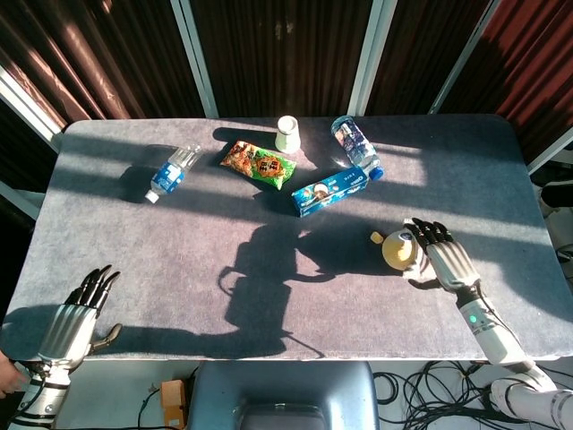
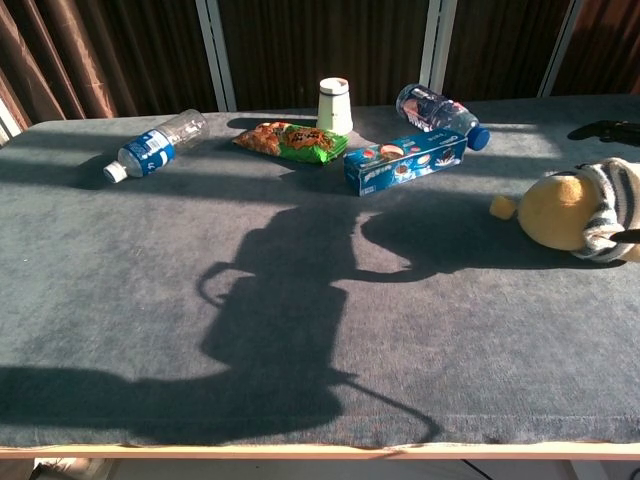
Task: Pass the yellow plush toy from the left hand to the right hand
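The yellow plush toy (image 1: 397, 250) with a striped scarf lies on the grey table at the right side; the chest view shows it (image 2: 565, 211) resting on the cloth near the right edge. My right hand (image 1: 446, 258) hovers right beside it with fingers stretched out and apart, touching its right side without gripping it. My left hand (image 1: 77, 321) hovers at the table's near left corner, fingers apart and empty. The chest view shows almost nothing of either hand.
At the back stand a white paper cup (image 1: 287, 133), a snack bag (image 1: 258, 165), a blue biscuit box (image 1: 329, 191) and two lying water bottles (image 1: 173, 172) (image 1: 356, 146). The table's front edge (image 2: 300, 450) runs close below.
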Controlling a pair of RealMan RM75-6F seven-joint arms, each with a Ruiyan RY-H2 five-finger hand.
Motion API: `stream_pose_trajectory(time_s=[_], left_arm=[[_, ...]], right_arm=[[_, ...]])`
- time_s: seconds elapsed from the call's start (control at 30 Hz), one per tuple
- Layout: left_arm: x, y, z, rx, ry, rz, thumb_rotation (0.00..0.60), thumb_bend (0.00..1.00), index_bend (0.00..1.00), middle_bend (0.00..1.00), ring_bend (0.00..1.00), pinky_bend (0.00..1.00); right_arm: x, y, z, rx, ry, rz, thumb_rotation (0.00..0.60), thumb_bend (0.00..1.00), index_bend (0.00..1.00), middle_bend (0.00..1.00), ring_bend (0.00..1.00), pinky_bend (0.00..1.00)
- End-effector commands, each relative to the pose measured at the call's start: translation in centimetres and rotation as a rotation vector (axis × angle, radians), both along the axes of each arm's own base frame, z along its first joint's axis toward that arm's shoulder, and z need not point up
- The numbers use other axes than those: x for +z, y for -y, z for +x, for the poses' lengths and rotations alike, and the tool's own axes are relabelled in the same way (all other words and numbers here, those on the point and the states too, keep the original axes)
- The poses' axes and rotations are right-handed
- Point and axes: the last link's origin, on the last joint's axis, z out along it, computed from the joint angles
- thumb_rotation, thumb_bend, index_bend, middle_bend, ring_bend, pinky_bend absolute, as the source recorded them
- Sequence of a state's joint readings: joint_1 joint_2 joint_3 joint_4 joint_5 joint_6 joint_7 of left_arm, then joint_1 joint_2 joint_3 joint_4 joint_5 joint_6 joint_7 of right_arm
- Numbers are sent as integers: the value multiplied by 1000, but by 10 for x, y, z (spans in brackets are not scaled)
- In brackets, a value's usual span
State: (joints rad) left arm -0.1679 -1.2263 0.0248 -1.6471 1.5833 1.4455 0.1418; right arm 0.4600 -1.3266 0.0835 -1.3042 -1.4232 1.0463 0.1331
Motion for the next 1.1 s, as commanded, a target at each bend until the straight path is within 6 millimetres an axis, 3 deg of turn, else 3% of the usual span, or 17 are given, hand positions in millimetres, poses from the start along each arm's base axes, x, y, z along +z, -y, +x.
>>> stream_pose_trajectory(time_s=[0.03, 0.07, 0.13, 0.2, 0.33, 0.43, 0.77, 1.1], left_arm=[[0, 0, 0, -1, -1, 2, 600, 277, 0, 0, 0, 273], [0, 1, 0, -1, -2, 2, 600, 277, 0, 0, 0, 273], [-1, 1, 0, -3, -15, -3, 600, 277, 0, 0, 0, 273], [-2, 2, 0, -2, -21, -3, 600, 277, 0, 0, 0, 273], [-2, 5, 0, -5, -41, -1, 600, 277, 0, 0, 0, 280], [-2, 8, 0, -6, -54, 6, 600, 277, 0, 0, 0, 281], [-4, 14, 1, -17, -105, 15, 600, 278, 0, 0, 0, 275], [-3, 13, -2, -15, -118, 23, 600, 277, 0, 0, 9, 193]], right_arm=[[11, -19, 2, 42, -32, -14, 600, 33, 0, 0, 0, 0], [16, -28, 4, 50, -46, -26, 600, 33, 0, 0, 0, 0], [36, -72, 9, 27, -59, -83, 600, 33, 0, 0, 0, 0], [48, -100, 14, 4, -87, -121, 600, 33, 0, 0, 0, 0], [60, -140, 6, -29, -140, -215, 600, 33, 0, 0, 0, 0], [61, -155, -2, -43, -150, -267, 600, 33, 0, 0, 0, 0], [59, -158, -6, -22, -180, -184, 600, 34, 0, 0, 0, 0], [56, -155, -6, -38, -193, -157, 600, 33, 0, 0, 0, 0]])
